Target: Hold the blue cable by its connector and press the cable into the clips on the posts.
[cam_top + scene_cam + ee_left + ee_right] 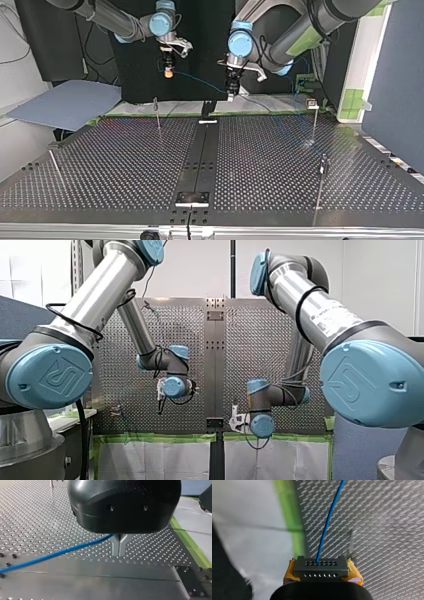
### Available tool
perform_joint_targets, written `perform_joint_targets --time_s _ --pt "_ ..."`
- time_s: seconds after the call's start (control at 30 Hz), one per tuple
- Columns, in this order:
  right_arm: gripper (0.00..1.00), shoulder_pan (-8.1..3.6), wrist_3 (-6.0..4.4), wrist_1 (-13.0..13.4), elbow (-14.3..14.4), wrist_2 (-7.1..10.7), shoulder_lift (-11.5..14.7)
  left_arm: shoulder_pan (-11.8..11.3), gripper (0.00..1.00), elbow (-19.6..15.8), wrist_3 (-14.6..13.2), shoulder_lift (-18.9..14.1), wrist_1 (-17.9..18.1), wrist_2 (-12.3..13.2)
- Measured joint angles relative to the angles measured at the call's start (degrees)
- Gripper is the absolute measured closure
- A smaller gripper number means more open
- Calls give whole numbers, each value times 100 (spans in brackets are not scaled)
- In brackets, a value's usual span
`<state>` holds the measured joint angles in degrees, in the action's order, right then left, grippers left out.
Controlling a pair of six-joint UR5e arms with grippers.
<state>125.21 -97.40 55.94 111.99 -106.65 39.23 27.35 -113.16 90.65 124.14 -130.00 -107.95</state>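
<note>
Well, the right gripper point(322, 573) is clamped on a black rectangular connector block with rows of small holes point(321, 566), squeezed between its yellow pads point(355, 574). A thin blue cable point(329, 525) leaves the middle of the block and runs straight ahead of that gripper. It passes above the perforated metal table point(387, 530), with a strip of green tape point(289, 517) off to the gripper's side.

From across the table, the cable sags slightly between the two grippers, both held up off the surface. The left gripper point(119, 545) has its slim metal fingers point(115, 546) pressed together. The cable comes in from the side and meets them just under the black housing, so it looks pinched there.

Thin upright metal posts point(158, 114) stand on the table, well apart from both grippers, and the cable runs on past the left gripper to the ones on that side.
</note>
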Motion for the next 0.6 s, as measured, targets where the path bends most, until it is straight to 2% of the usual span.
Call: perform_joint_targets --time_s 0.07,0.17,0.4,0.6 --pt "100 -47 20 -3 78 15 -35 17 100 11 -1 83 30 3" --pt "100 -162 107 -29 213 97 -57 73 100 46 -17 235 131 1" --pt "100 -497 398 -91 316 420 -58 295 100 284 -43 591 267 -40" --pt "100 -780 460 -127 147 685 -56 537 100 534 -69 846 130 -248"
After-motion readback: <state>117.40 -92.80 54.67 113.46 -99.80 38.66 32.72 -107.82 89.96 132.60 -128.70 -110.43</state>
